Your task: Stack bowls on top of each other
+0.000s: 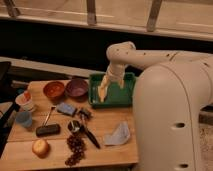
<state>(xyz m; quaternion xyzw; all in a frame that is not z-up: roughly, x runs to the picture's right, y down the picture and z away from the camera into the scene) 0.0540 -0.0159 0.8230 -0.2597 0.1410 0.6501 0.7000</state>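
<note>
Two bowls sit side by side at the back left of the wooden table (107, 150). The orange-red bowl (53, 90) is on the left, and the purple bowl (76, 87) stands right beside it, both upright. My gripper (103, 93) hangs from the white arm, pointing down over the left part of the green tray (125, 95), just right of the purple bowl. Its pale fingers stand open with nothing between them.
A white cup (25, 101) and a blue cup (23, 119) stand at the left edge. Also on the table are a blue sponge (66, 109), a black block (48, 130), an apple (40, 147), dark grapes (76, 145), a black utensil (87, 132) and a pale blue cloth (118, 134). My white body fills the right.
</note>
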